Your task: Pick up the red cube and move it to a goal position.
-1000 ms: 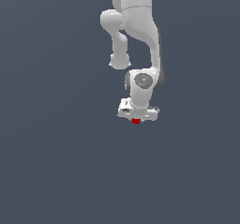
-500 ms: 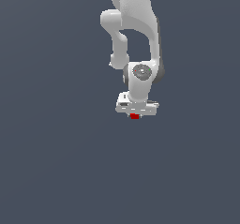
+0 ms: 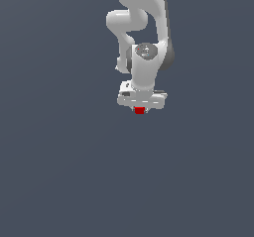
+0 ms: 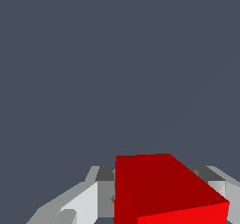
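The red cube (image 3: 139, 110) is a tiny bright red block peeking out just under the white gripper (image 3: 140, 108) in the exterior view, near the middle of the picture. In the wrist view the red cube (image 4: 161, 190) fills the space between the two fingers (image 4: 77, 204), which press on its sides. The gripper is shut on the cube. The white arm rises above it toward the upper edge of the exterior view. No goal marker shows.
A plain dark grey surface (image 3: 59, 171) fills the rest of both views. Nothing else stands on it in view.
The gripper with the red cube has moved a little toward the exterior view's left and upward in the picture. Its hold on the cube is the same.
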Controlling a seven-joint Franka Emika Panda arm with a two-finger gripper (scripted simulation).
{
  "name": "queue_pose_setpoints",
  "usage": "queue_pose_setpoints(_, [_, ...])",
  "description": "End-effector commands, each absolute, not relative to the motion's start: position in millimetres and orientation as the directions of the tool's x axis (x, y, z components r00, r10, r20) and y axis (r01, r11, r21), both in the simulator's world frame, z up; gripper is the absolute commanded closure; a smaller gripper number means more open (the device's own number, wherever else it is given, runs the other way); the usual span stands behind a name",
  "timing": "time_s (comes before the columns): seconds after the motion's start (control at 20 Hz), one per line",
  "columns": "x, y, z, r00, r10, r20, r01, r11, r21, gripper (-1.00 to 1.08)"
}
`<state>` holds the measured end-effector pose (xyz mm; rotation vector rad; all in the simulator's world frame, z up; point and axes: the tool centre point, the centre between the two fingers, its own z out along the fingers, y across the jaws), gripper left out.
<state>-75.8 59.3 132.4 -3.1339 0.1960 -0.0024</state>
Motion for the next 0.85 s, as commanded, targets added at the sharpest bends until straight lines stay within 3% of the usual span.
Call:
queue_pose_setpoints(0.0, [-81.3,54.0,153.6,0.992,-0.125,0.001,-0.125,-0.992,-0.002,1.08])
queue_pose_setpoints(0.4, [-92.1,41.6,202.1,0.992,-0.126,0.000,-0.126,-0.992,-0.001,1.08])
queue_pose_setpoints(0.8, [-95.4,37.2,219.7,0.992,-0.126,0.000,-0.126,-0.992,0.000,1.08])
